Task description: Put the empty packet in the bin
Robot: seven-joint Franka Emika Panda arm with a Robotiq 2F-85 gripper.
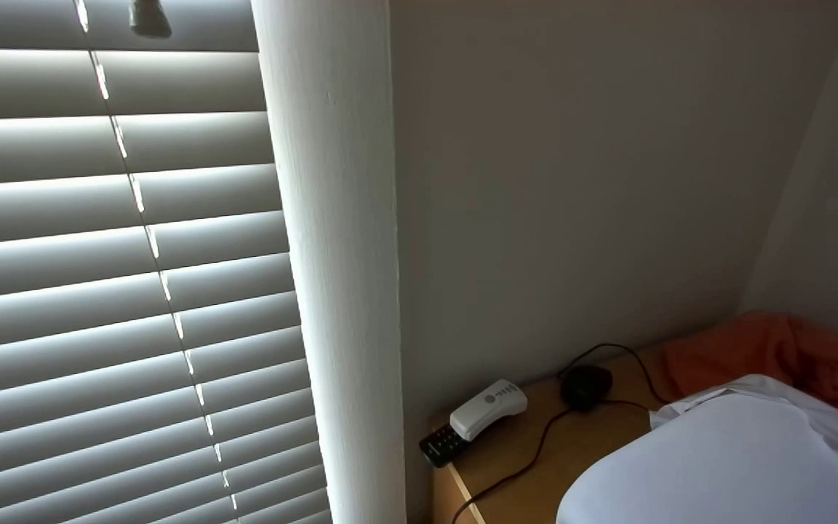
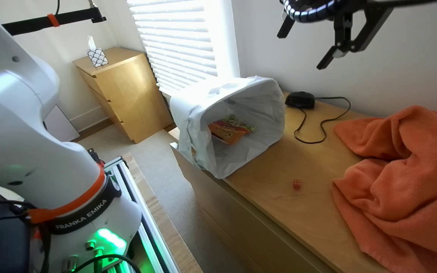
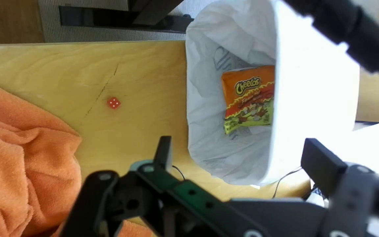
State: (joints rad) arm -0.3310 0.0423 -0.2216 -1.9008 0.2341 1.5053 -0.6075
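The large white bin (image 2: 199,100) lies on its side on the wooden dresser top, and its mouth is lined with a thin whitish bag. It also shows in an exterior view (image 1: 724,466) and in the wrist view (image 3: 314,85). The orange, red and green snack packet (image 3: 250,98) lies inside the bin on the liner. It also shows through the mouth in an exterior view (image 2: 228,131). My gripper (image 2: 305,44) hangs high above the dresser, apart from bin and packet. In the wrist view its fingers (image 3: 241,153) are wide apart with nothing between them.
An orange towel (image 2: 412,170) is heaped on the dresser. A small red die (image 2: 297,184) lies near the bin's mouth. A black device (image 2: 300,100) with a cable sits by the wall. A white remote (image 1: 488,409) rests on a black remote (image 1: 442,444) near the dresser's end.
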